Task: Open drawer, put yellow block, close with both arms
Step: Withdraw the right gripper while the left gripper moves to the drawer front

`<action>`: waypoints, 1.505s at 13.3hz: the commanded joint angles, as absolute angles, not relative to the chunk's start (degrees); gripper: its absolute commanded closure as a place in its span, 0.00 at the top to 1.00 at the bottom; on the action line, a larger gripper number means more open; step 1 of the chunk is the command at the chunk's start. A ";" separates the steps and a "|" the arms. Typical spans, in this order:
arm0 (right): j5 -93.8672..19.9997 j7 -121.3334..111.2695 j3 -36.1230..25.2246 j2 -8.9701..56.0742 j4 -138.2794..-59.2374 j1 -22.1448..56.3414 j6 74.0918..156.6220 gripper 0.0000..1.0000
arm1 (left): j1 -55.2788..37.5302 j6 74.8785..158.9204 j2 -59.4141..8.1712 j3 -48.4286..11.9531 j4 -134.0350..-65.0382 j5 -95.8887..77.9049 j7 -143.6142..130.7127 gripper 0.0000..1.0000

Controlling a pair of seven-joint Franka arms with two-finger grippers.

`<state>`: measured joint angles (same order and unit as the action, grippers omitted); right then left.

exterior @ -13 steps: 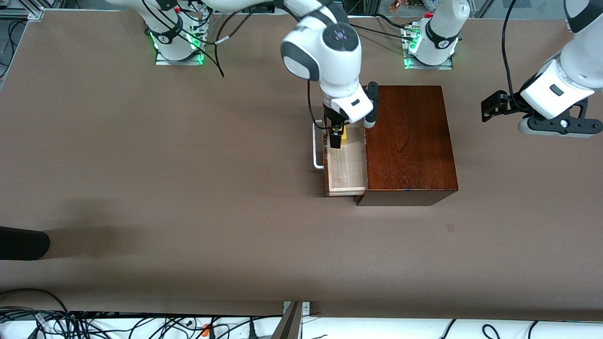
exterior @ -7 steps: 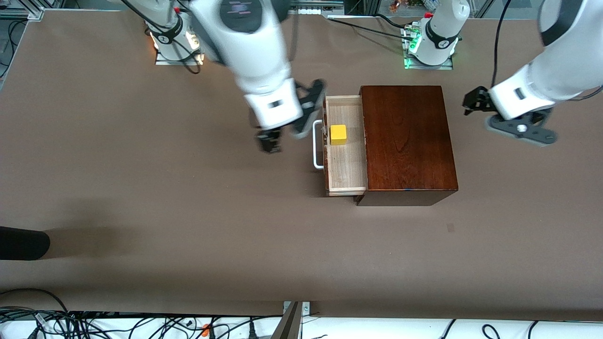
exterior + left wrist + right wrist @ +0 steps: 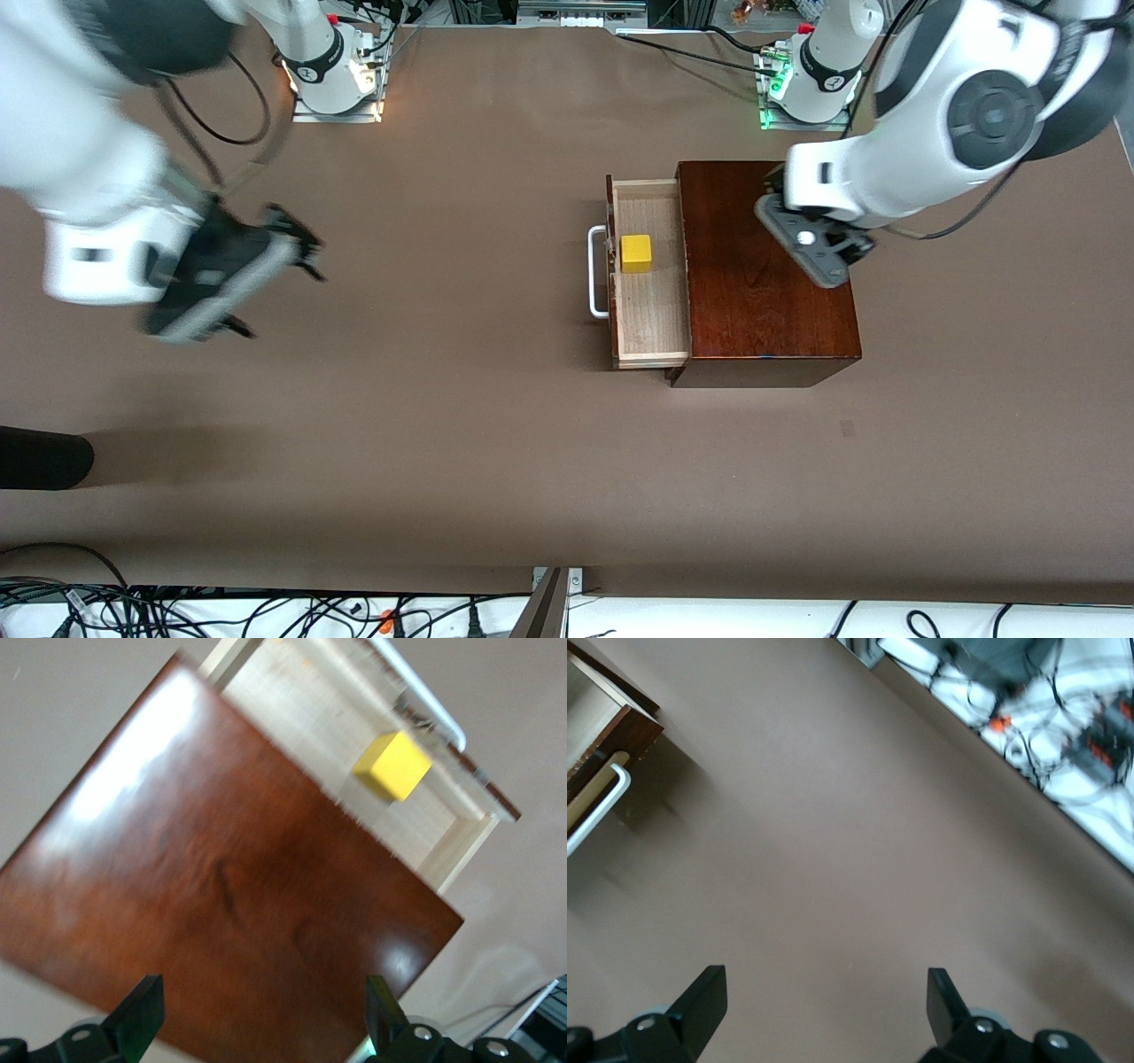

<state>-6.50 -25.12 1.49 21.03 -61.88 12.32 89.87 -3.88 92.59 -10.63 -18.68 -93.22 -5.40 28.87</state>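
Since a moment ago the right gripper (image 3: 266, 266) has swung away from the drawer (image 3: 651, 275) toward the right arm's end of the table (image 3: 443, 443), while the left gripper (image 3: 811, 244) has come over the dark wooden box (image 3: 766, 266). The right gripper is blurred in the front view, the left gripper's fingers hidden beneath its wrist. The yellow block (image 3: 635, 253) lies in the pulled-out drawer, apart from both grippers. Each gripper's fingers are spread wide, holding nothing.
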 commanded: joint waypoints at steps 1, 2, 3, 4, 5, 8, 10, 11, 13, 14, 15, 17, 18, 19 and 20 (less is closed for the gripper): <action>-9.32 -17.97 -1.04 3.22 -84.93 10.46 93.77 1.00 | -4.91 100.86 -15.27 -24.94 -92.02 -5.63 31.02 1.00; -9.06 -13.32 -1.75 -0.58 -88.91 10.37 93.61 1.00 | -6.66 105.16 -17.29 -25.48 -92.02 -5.63 31.03 1.00; -8.79 -9.53 -2.54 -3.23 -91.21 10.37 93.26 1.00 | -9.12 109.64 -19.84 -25.49 -92.02 -5.63 31.11 1.00; -8.27 -6.62 -3.07 -4.64 -92.01 10.37 92.21 1.00 | -11.32 114.12 -22.04 -25.49 -92.02 -4.93 31.37 1.00; -6.70 -3.89 -3.25 -4.92 -91.93 10.37 90.28 1.00 | -14.30 118.35 -23.89 -25.49 -92.02 -2.57 31.38 1.00; -3.00 1.57 -3.43 -6.15 -92.29 10.37 87.02 1.00 | -18.70 126.28 -27.15 -25.49 -92.02 0.00 31.55 1.00; -1.06 1.93 -3.51 -5.72 -92.02 10.28 87.62 1.00 | -21.26 128.31 -29.08 -25.58 -92.20 6.72 31.46 1.00; -1.05 1.93 -4.21 -5.28 -92.11 10.28 88.06 1.00 | -21.97 128.32 -30.05 -25.58 -92.20 9.38 31.55 1.00; -1.32 1.67 -4.57 -4.66 -91.94 10.28 88.33 1.00 | -23.46 128.32 -32.68 -25.49 -92.37 10.63 31.55 1.00; -1.41 0.80 -4.83 -3.70 -90.98 10.20 88.24 1.00 | -23.99 128.67 -34.00 -25.49 -92.37 13.07 31.47 1.00; -1.32 0.88 -5.09 -3.26 -90.10 10.28 87.89 1.00 | -24.34 129.72 -34.80 -25.58 -92.37 16.31 31.46 1.00; 0.52 0.97 -5.10 -1.94 -90.09 10.28 88.59 1.00 | -24.35 130.25 -35.85 -25.49 -92.37 18.71 31.55 1.00; 0.70 1.75 -4.92 -0.28 -89.83 10.63 88.59 1.00 | -24.35 130.25 -36.29 -25.58 -92.46 19.42 31.55 1.00; 0.70 2.11 -4.83 0.17 -89.39 10.72 88.59 1.00 | -24.26 129.99 -36.39 -25.49 -92.63 20.03 31.64 1.00; 0.27 3.15 -5.10 0.35 -88.95 10.29 88.59 1.00 | -24.00 129.64 -36.39 -25.49 -93.33 20.04 32.68 1.00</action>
